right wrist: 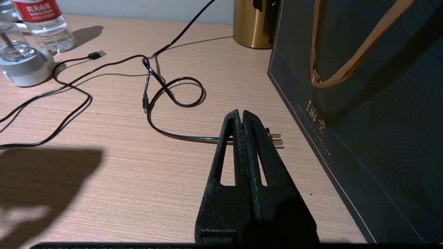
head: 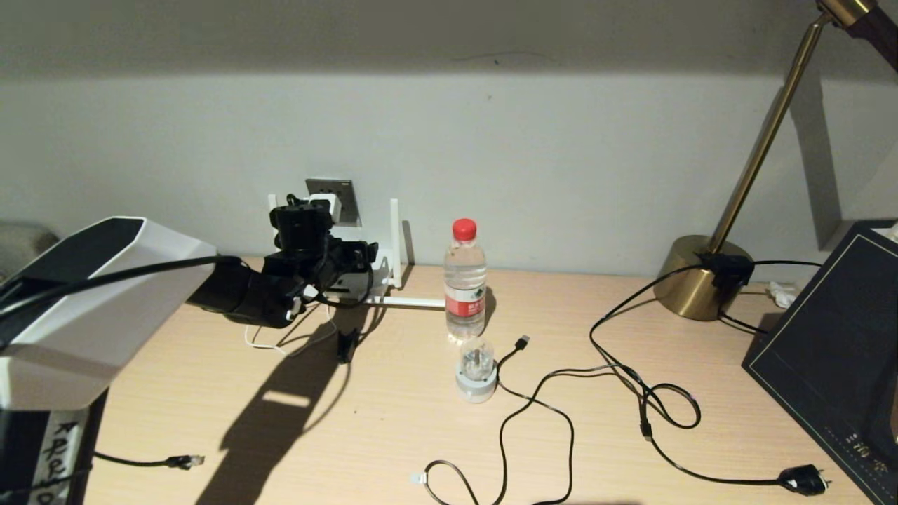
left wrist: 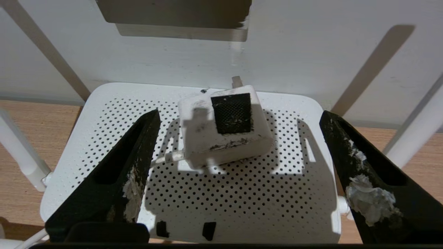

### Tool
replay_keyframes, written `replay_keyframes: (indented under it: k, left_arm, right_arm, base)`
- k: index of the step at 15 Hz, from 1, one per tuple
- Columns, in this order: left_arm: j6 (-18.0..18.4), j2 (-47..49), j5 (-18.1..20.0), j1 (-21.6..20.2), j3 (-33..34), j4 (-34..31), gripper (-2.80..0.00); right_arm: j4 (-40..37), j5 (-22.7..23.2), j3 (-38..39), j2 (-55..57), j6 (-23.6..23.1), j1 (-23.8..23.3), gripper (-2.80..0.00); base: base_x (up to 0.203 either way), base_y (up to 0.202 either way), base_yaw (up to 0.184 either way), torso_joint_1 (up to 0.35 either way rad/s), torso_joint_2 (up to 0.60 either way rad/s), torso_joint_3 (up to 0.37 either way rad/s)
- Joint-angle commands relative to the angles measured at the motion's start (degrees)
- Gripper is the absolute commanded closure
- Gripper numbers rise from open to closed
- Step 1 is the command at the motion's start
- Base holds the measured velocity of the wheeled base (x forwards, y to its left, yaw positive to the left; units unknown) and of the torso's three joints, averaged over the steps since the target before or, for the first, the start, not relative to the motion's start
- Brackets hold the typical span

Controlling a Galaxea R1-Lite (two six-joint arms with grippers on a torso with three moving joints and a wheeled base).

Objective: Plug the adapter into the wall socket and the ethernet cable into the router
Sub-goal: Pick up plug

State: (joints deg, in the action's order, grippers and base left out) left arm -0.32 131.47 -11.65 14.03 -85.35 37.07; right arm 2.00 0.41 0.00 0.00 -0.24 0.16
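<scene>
- My left pincer (left wrist: 240,115) is apart, fingers wide on either side of the adapter (left wrist: 221,129), touching nothing.
- The adapter looks to be lying tilted on the router (left wrist: 242,207), its dark patch up and one metal prong toward the wall, below the wall socket (left wrist: 173,10). My read is that it's not seated. The head view doesn't settle it.
- Step in hand, as I judge it: re-grip the adapter and get it into the socket.
- To do it well, close on the two flat sides, square to the body, so it can't twist. Lift clear of the router, level the prongs with the holes, then push straight in. Keep its thin white cord slack and off the antennas.
- Pose: left arm reaches far over the table to the wall, wrist pitched down over the router and close under the socket.
- The ethernet cable (head: 186,461) has its plug on the table near the front left edge, well apart from the router. Not plugged yet.
- My right pincer (right wrist: 242,116) is pressed together and empty, parked low over the table beside a dark bag (right wrist: 363,103).
</scene>
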Motion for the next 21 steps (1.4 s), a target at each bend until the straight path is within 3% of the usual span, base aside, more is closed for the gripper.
replay_keyframes:
  k: [1,7,21]
  left_arm:
    - [-1.1,0.9,-0.4,0.0,-1.2,0.3,-2.8]
    - [-4.8,2.0,-2.8,0.1,-2.3,0.4,-2.8]
    - [-5.6,5.9,-6.0,1.3,-4.4,1.5,-2.8]
  right_arm:
    - [0.0,0.0,0.6,0.0,0.0,0.0,0.0]
    - [0.0,0.0,0.6,0.0,0.0,0.0,0.0]
    - [0.0,0.0,0.6,0.0,0.0,0.0,0.0]
  base:
    - [0.0,0.0,0.0,0.0,0.0,0.0]
    - [0.0,0.0,0.0,0.0,0.0,0.0]
    - [0.0,0.0,0.0,0.0,0.0,0.0]
